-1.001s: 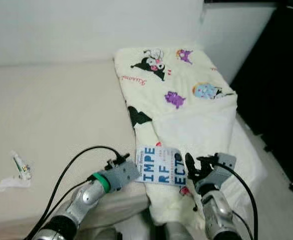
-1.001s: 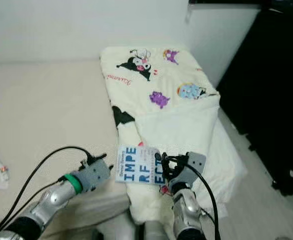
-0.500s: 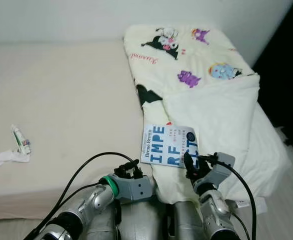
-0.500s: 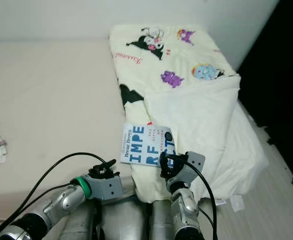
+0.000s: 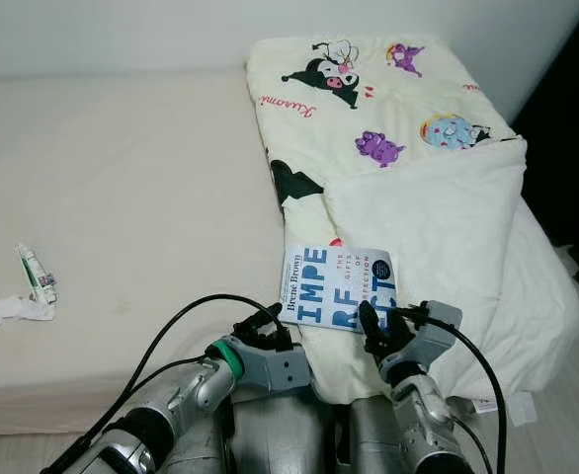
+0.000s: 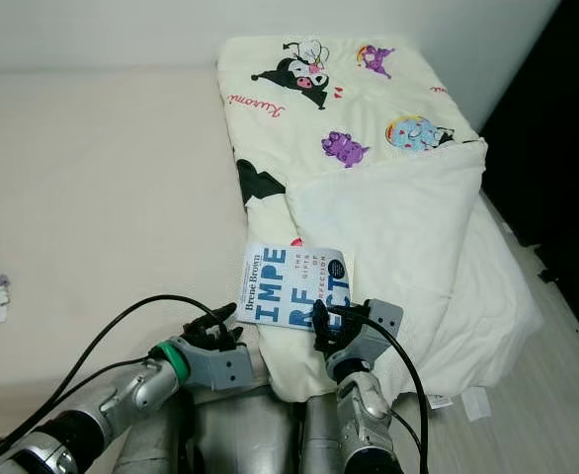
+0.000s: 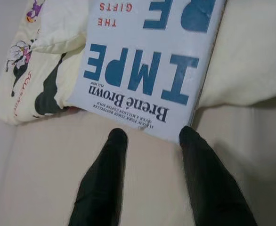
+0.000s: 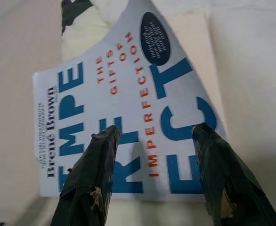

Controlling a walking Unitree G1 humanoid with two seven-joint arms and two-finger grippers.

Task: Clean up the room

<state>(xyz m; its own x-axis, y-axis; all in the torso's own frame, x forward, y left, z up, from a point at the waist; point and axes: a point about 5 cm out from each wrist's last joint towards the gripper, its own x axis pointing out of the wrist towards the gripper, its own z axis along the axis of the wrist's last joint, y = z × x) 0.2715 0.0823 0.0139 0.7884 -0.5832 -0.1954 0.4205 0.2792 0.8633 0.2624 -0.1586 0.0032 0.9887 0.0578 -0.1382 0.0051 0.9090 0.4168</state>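
Observation:
A white book (image 5: pixel 337 286) with big blue letters lies flat on the near edge of the cartoon-print blanket (image 5: pixel 388 148), at the front of the bed. My right gripper (image 5: pixel 380 322) is open just in front of the book's near edge, its fingers (image 8: pixel 94 174) spread over the cover (image 8: pixel 128 117). My left gripper (image 5: pixel 267 323) is open beside the book's left near corner (image 7: pixel 152 70), its fingertips (image 7: pixel 117 137) close to the spine edge. Neither holds anything.
The beige mattress (image 5: pixel 131 188) stretches to the left. A small tube (image 5: pixel 35 274) and a crumpled white tissue (image 5: pixel 13 311) lie near its left front edge. A white pillow or folded duvet (image 5: pixel 448 237) sits under the blanket at right. Dark furniture (image 6: pixel 566 128) stands at far right.
The camera has tilted down and shifted. My left gripper has come down and in from beside the book toward its left near corner. The right gripper has come down to the book's near edge.

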